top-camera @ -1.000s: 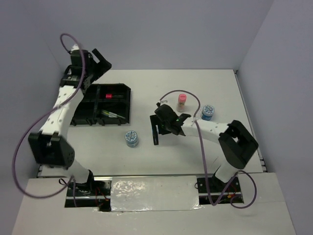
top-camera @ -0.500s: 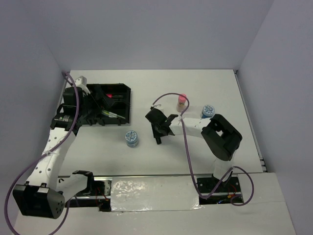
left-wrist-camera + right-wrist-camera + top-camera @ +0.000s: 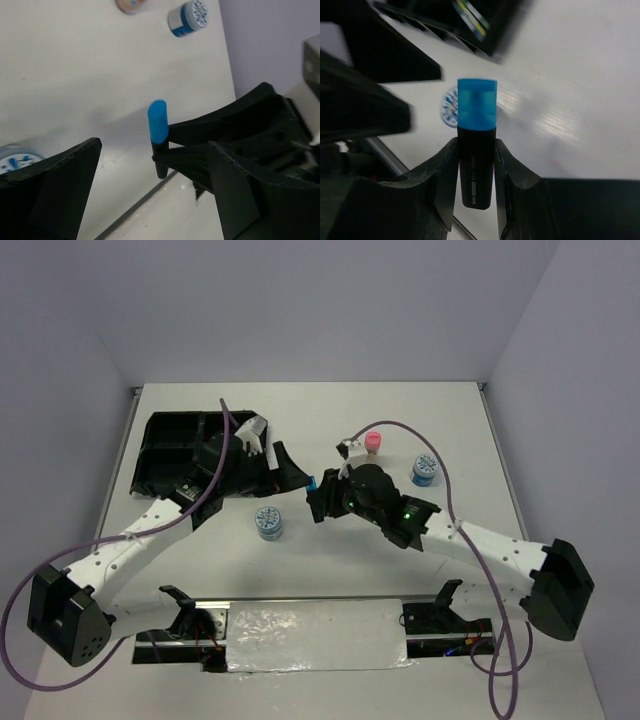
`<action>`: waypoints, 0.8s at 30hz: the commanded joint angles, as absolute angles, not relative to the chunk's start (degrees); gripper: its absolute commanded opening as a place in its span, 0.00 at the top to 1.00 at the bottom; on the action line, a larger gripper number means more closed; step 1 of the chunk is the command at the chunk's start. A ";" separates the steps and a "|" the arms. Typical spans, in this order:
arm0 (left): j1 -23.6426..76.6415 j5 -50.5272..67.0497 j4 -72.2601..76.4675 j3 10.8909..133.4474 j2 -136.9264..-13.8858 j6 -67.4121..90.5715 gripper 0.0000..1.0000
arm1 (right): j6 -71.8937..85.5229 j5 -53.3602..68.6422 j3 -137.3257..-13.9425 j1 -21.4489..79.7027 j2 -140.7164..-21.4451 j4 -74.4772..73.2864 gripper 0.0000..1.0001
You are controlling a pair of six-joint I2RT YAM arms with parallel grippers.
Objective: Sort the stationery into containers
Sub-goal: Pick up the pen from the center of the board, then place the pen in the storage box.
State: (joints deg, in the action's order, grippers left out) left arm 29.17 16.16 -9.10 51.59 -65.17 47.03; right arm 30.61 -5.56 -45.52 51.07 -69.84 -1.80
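My right gripper [image 3: 476, 150] is shut on a short black marker with a blue cap [image 3: 476, 145] and holds it upright above the table; it also shows in the top view [image 3: 312, 483]. My left gripper [image 3: 155, 150] is wide open, its jaws standing on either side of that marker [image 3: 159, 135] without touching it. In the top view the left gripper [image 3: 289, 471] meets the right gripper [image 3: 318, 498] at the table's middle. The black tray [image 3: 165, 435] lies at the back left, partly hidden by the left arm. Yellow-green pens [image 3: 472, 20] lie in it.
One blue-white tin [image 3: 268, 523] stands just in front of the two grippers. A second tin [image 3: 425, 470] and a pink-capped bottle [image 3: 373, 445] stand at the right behind the right arm. The right arm's cable arches over the bottle.
The left arm swung from over the tray to the table's middle. The right gripper took the marker off the table and raised it between the left jaws.
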 commanded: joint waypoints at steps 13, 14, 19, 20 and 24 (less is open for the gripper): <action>37.53 13.80 -1.05 58.35 -71.98 52.74 0.87 | 29.18 -3.78 -47.37 52.91 -59.76 0.79 1.00; 37.53 13.02 -1.75 59.06 -72.24 52.39 1.00 | 29.27 -4.21 -47.29 52.91 -60.11 0.97 0.96; 34.30 6.16 -10.00 64.68 -74.09 49.31 1.00 | 32.16 -12.11 -46.15 52.39 -58.45 -3.06 0.00; 32.45 5.54 -11.06 65.38 -74.53 48.87 1.00 | 33.21 -13.61 -45.88 52.03 -57.32 -4.21 0.00; 18.07 1.50 -13.10 68.99 -78.03 49.12 1.00 | 33.93 -17.22 -44.48 50.01 -54.50 -8.78 0.00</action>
State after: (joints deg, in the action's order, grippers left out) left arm 26.55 7.49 -11.16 66.04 -76.36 49.93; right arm 32.45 -11.99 -45.25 51.05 -57.82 -5.65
